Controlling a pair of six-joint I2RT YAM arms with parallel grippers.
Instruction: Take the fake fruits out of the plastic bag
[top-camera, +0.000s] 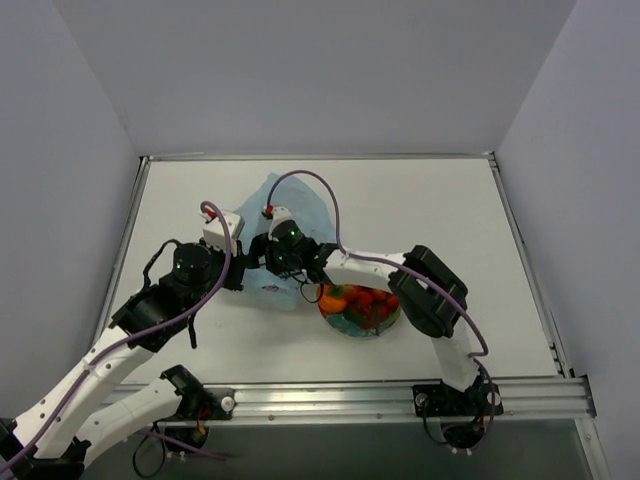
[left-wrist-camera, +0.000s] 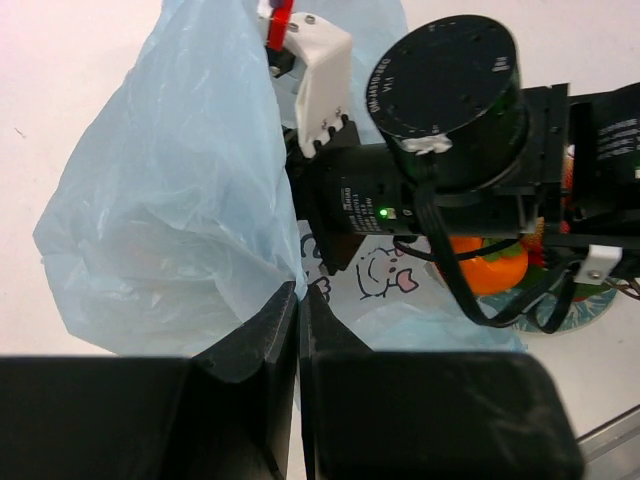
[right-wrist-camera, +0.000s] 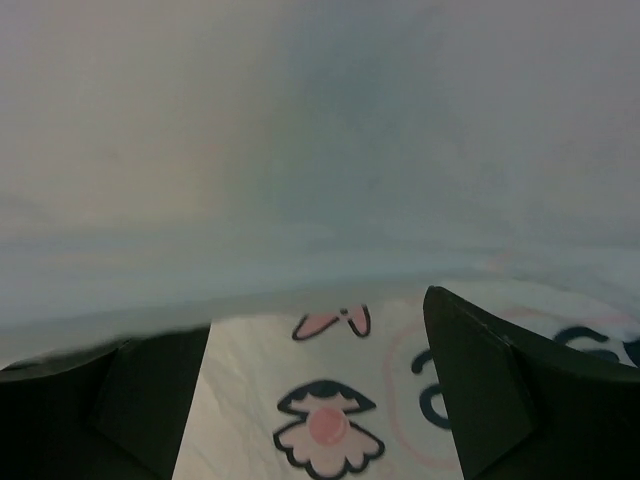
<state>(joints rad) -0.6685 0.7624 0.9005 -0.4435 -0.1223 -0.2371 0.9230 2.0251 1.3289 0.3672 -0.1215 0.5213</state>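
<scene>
Middle of the surface (top-camera: 450, 220), plastic bag (top-camera: 262, 200) lying crumpled
Left gripper (left-wrist-camera: 299, 300) jaws pinch its edge, right gripper (right-wrist-camera: 318, 318) jaws gape wide over it; fake fruits (top-camera: 360, 303) sit on the plate (top-camera: 347, 328) alongside.

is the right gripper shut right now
No, in the right wrist view the right gripper has its two fingers wide apart, with the plastic bag showing in the gap between them.

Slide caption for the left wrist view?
Left fingers pinched shut on the plastic bag, right arm close behind.
</scene>
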